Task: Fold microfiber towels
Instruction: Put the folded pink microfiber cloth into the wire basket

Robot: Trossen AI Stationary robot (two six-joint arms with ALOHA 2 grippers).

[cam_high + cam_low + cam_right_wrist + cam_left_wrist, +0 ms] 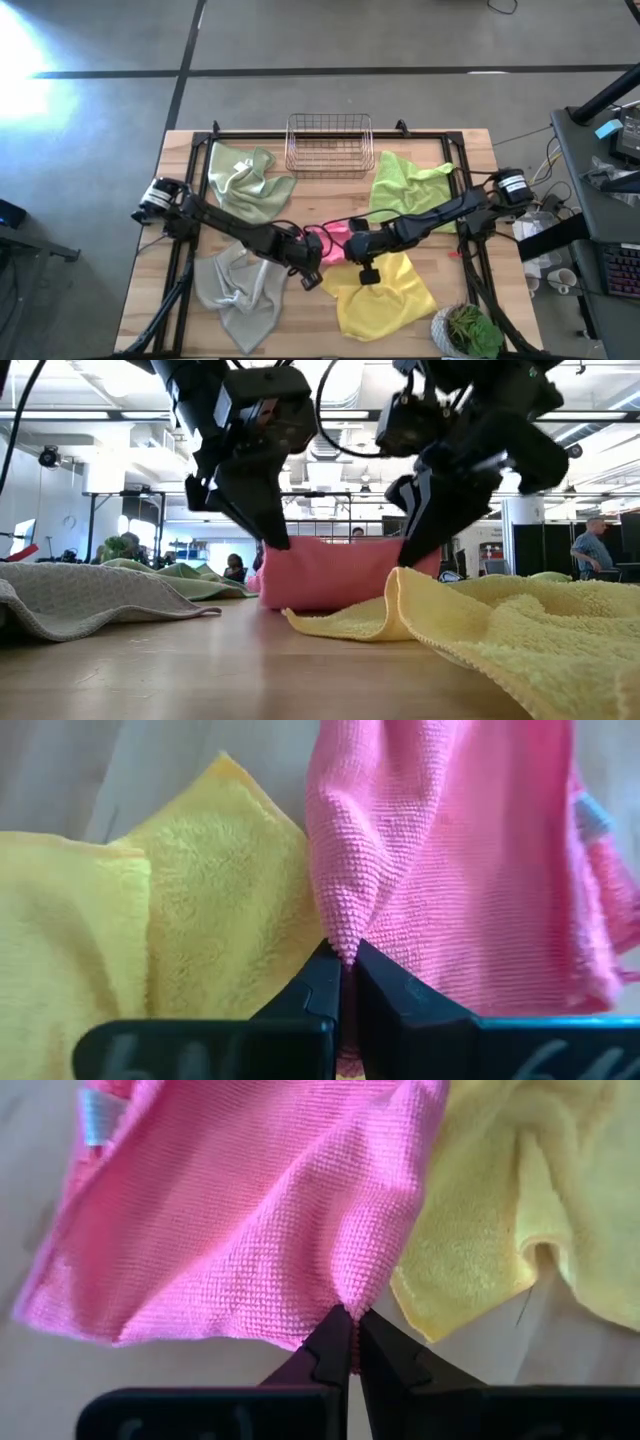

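In the high view you see a light wooden table [150,260] on a grey concrete floor crossed by dark lines. A copper wire basket [329,146] sits at the far edge. The pale sage towel [247,183] lies far left, the lime green towel [403,181] far right, the grey-beige towel [236,290] near left and the yellow towel [385,297] near right. The pink towel [334,240] is at the centre, between both arms. The left gripper [312,262] and right gripper [352,250] meet there. A potted plant [466,330] stands at the near right corner.

In the low view you look across the wood surface into an open workshop with ceiling lights, stands and several people in the background. The pink towel [335,572] hangs bunched between the two grippers, its lower edge on the table, touching the yellow towel [500,615].

In the left wrist view the left gripper [355,1330] is pinched closed on a pink towel [250,1220] corner, beside yellow cloth [520,1210].

In the right wrist view the right gripper [347,960] is likewise clamped on a pink towel [450,870] edge, next to the yellow towel [170,910].
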